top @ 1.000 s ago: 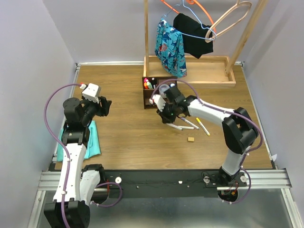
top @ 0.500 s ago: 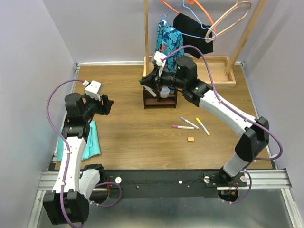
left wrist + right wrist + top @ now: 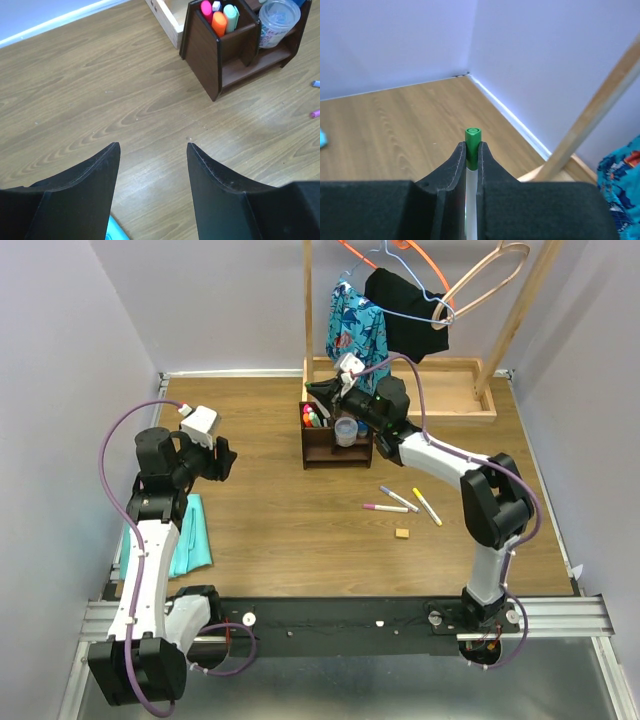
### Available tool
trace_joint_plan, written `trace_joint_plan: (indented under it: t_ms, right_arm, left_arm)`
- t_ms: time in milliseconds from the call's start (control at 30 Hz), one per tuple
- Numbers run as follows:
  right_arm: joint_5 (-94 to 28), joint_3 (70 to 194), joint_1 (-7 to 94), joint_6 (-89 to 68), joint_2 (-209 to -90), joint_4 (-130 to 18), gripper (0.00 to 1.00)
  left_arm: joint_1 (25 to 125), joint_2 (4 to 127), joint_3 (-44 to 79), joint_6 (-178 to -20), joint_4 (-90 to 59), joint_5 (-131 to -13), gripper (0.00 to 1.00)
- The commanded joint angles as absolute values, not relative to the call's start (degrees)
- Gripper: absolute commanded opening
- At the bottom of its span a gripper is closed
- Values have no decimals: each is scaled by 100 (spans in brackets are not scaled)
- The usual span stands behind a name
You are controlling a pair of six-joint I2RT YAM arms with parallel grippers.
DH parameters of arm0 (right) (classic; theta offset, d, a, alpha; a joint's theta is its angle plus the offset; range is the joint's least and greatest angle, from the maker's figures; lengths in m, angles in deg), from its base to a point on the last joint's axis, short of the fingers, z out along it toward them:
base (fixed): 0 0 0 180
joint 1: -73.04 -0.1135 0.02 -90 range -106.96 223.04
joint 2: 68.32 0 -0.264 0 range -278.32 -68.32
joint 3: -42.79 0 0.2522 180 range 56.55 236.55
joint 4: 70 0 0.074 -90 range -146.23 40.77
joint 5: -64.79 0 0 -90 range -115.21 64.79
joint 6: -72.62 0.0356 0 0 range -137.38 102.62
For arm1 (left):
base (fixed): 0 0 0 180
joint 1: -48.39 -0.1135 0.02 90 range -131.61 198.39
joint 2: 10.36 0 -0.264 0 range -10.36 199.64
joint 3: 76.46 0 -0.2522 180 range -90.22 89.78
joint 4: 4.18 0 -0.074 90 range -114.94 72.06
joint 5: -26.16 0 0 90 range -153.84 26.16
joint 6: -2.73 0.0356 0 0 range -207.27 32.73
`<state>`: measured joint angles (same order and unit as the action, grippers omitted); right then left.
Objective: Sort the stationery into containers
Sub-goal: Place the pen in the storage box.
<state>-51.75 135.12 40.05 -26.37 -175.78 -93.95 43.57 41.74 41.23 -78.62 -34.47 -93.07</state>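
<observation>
Green cap on a white marker point(image 3: 473, 137) between the black fingers of the right end effector point(image 3: 472, 148); dark brown organizer point(image 3: 210, 55) showing pink, orange, pale-green highlighters point(image 3: 219, 22); teal cloth point(image 3: 190, 535), wood-grain brown bench point(image 3: 270, 520), tan eraser point(image 3: 402, 533), teal patterned garment point(image 3: 357, 340)

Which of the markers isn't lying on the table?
The green-capped marker, pinched in the right hand. The pink-capped, blue-capped and yellow-capped ones lie loose on the table.
</observation>
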Motion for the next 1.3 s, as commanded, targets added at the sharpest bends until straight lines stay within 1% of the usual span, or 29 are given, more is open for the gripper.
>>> trace_joint_plan:
  t_ms: [0, 300, 567, 767, 833, 867, 900, 933, 1033, 1133, 1200, 1267]
  right_arm:
    - [-4982, 13565, 4122, -2564, -17985, -10387, 1]
    - [-4956, 13179, 4219, -2134, -18293, -10782, 1]
    - [-4850, 12863, 4210, -2089, -18522, -10967, 1]
    - [-4806, 12801, 4219, -2151, -18426, -10757, 1]
    - [-4789, 12775, 4219, -2282, -18355, -10625, 9]
    - [-4789, 12766, 4219, -2344, -18311, -10442, 15]
    - [-4780, 12757, 4219, -2466, -18215, -10327, 21]
    - [-4771, 12739, 4219, -2511, -18136, -10221, 34]
    - [-4718, 12687, 4219, -2661, -17767, -9756, 46]
    - [-4701, 12669, 4210, -2801, -17338, -9140, 51]
    - [-4709, 12608, 4201, -2959, -17038, -8649, 52]
    - [-4701, 12520, 4210, -3056, -16485, -8045, 53]
  left_arm:
    - [4311, 4308, 4065, -7734, -3596, -9319, 65]
    - [4259, 4396, 4188, -7646, -3560, -9240, 65]
    - [4241, 4264, 4355, -7646, -3587, -9249, 65]
    - [4232, 4141, 4425, -7663, -3560, -9275, 65]
    - [4232, 4089, 4461, -7672, -3534, -9293, 65]
    - [4224, 4054, 4496, -7681, -3517, -9293, 65]
    - [4224, 4027, 4513, -7724, -3490, -9301, 65]
    - [4215, 4001, 4522, -7733, -3473, -9319, 65]
    - [4215, 3895, 4584, -7804, -3376, -9354, 65]
    - [4224, 3790, 4663, -7883, -3262, -9389, 65]
    - [4224, 3667, 4698, -7909, -3227, -9398, 65]
    - [4215, 3553, 4689, -7953, -3209, -9416, 65]
